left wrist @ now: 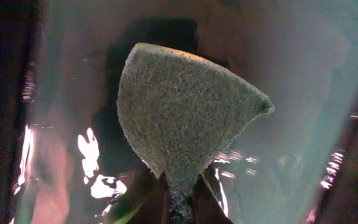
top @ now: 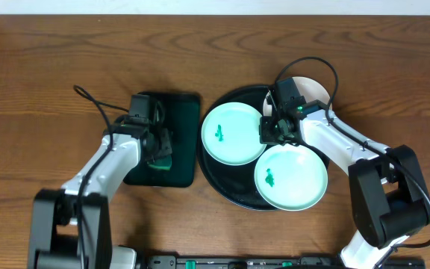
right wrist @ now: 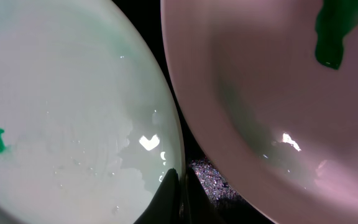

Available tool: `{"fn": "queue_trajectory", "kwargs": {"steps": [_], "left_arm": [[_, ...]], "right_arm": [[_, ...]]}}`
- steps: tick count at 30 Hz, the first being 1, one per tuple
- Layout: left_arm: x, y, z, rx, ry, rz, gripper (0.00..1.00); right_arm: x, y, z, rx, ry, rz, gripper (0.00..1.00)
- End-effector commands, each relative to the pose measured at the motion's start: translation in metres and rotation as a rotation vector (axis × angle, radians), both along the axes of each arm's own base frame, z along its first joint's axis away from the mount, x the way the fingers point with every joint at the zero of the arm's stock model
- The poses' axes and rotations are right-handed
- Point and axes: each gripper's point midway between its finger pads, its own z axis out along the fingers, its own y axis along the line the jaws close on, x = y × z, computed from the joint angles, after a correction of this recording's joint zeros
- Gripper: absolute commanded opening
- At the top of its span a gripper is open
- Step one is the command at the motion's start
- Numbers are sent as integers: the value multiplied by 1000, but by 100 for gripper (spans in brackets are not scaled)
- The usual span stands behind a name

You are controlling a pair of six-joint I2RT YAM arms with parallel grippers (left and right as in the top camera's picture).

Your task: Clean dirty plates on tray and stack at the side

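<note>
Black tray [top: 222, 179]: round and glossy with a raised rim, lying flat on the bench to the right of centre. Being round, it has no long axis.
Left mint plate [top: 234, 133]: flat and face up on the tray's left half, with a dark green smear [top: 219, 134] near its middle.
Near mint plate [top: 291, 177]: flat and face up on the tray's near right part. Its rim comes close to the left plate's, and its smear [top: 269, 178] sits left of centre.
White plate [top: 313, 88]: at the tray's far right edge, mostly hidden by the right arm. It does not lie fully inside the rim.
Right tool [top: 272, 128]: low between the two mint plates with its fingers pinching the left plate's rim. In the wrist view the tips meet on the rim of the plate at left.
Left tool [top: 161, 149]: over the green tray, clamped on a sponge [left wrist: 179, 118].
Sponge: a rough wedge with its narrow end pinched in the fingers and its broad end pointing away from them.
Green tray [top: 181, 119]: rectangular and dark, just left of the black tray. Its long axis runs away from the robot.
Bench [top: 43, 67]: brown wood, with the grain running left to right.
Room: only a pale strip shows beyond the bench's far edge.
</note>
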Motion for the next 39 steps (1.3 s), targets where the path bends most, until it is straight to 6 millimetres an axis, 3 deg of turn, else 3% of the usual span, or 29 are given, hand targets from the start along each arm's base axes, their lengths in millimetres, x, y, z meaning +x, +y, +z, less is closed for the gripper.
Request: {"fn": "queue_trajectory", "kwargs": {"steps": [1, 5, 11, 39], "left_arm": [[10, -4, 37, -21, -119, -15, 7], [12, -4, 69, -34, -219, -15, 7], [8, -4, 89, -42, -269, -15, 7], [5, -8, 90, -88, -257, 17, 7]], "right_arm": [[-4, 2, -5, -14, 9, 9, 1], [-5, 2, -5, -14, 10, 9, 1], [-5, 2, -5, -15, 12, 10, 1], [-6, 3, -5, -14, 7, 53, 1]]}}
